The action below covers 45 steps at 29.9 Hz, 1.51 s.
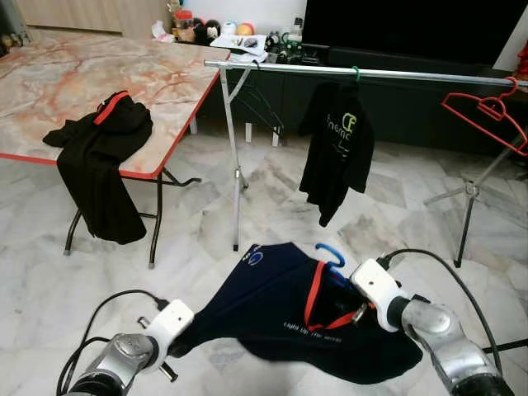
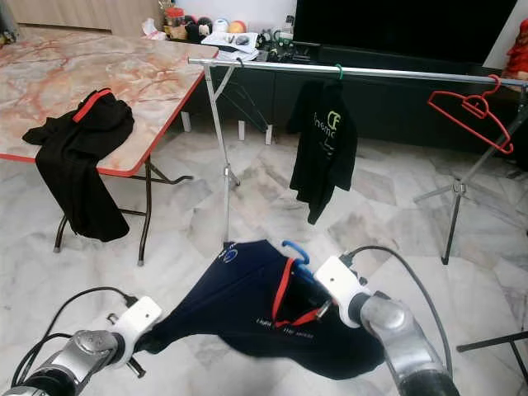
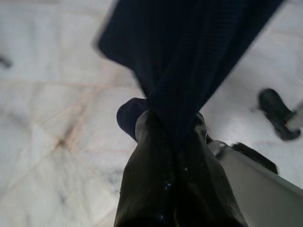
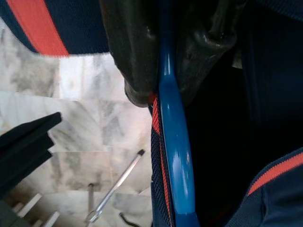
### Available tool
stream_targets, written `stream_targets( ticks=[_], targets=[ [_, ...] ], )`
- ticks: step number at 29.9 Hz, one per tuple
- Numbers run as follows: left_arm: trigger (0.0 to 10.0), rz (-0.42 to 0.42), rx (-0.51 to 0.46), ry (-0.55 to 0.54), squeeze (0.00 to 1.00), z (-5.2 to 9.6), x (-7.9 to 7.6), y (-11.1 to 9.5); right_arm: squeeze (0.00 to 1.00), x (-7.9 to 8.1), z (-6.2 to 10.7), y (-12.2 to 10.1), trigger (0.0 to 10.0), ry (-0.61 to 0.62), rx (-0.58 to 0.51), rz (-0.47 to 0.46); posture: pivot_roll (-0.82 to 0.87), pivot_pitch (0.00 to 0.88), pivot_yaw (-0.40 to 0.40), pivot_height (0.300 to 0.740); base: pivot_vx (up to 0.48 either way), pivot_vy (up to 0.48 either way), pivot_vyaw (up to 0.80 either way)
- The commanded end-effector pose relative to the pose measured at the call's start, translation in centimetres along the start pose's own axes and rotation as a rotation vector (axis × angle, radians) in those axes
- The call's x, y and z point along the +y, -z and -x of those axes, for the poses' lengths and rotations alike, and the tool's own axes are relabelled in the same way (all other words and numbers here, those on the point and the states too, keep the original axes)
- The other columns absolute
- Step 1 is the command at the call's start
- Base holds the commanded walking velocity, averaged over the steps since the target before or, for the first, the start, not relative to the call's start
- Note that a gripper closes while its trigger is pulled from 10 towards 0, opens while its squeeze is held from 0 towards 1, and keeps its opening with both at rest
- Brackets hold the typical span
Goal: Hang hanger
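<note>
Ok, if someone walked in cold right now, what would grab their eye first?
Probably the navy shirt stretched low between the two arms, the left pincer shut on its fabric and the right pincer clamped on the blue hanger inside the collar. Behind it, the rail carries a hung black shirt and an empty red hanger.

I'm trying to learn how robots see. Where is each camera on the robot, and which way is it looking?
Left eye view: on the head, looking forward and down at the clothes rail; both arms show.
Right eye view: beside it, same scene.
Left wrist view: along the left gripper, shut on the navy shirt.
Right wrist view: along the right gripper, shut on the blue hanger.
All four share the navy shirt.
</note>
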<state>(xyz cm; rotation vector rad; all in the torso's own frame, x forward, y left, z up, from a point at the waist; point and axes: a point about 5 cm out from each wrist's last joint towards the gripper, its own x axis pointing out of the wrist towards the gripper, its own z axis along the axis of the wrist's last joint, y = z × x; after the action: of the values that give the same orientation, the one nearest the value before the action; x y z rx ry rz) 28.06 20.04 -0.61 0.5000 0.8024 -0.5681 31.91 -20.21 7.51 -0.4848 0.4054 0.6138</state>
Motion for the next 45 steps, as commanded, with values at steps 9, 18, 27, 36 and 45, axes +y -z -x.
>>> stream_targets(
  ticks=[9,18,27,36,45],
  targets=[
    [0.0,-0.028,0.074,-0.089,0.00,1.0,1.4,2.3,0.00,0.7,0.6,1.7,10.0,-0.041,0.092,0.015,-0.02,0.101,-0.023,0.740,0.000,0.000,0.00],
    [0.0,-0.045,0.073,-0.094,0.00,1.1,1.4,2.4,0.00,2.8,1.0,3.4,10.0,-0.212,0.174,0.074,-0.02,0.105,-0.024,0.740,0.000,0.000,0.00],
    [3.7,-0.002,-0.007,-0.333,0.00,1.5,3.4,0.8,0.00,3.2,1.2,4.7,10.0,-0.208,0.288,0.149,-0.02,0.106,-0.028,0.740,0.000,0.000,0.00],
    [10.0,0.043,-0.198,-0.319,1.00,1.7,3.4,-1.4,0.00,3.8,-0.4,4.2,10.0,-0.002,0.195,-0.150,-0.02,0.109,-0.022,0.740,0.000,0.000,0.00],
    [10.0,0.038,-0.232,-0.362,1.00,1.7,3.5,-1.7,0.00,2.3,-0.7,3.1,10.0,0.395,0.073,-0.292,-0.03,0.114,-0.024,0.740,0.000,0.000,0.00]
  ],
)
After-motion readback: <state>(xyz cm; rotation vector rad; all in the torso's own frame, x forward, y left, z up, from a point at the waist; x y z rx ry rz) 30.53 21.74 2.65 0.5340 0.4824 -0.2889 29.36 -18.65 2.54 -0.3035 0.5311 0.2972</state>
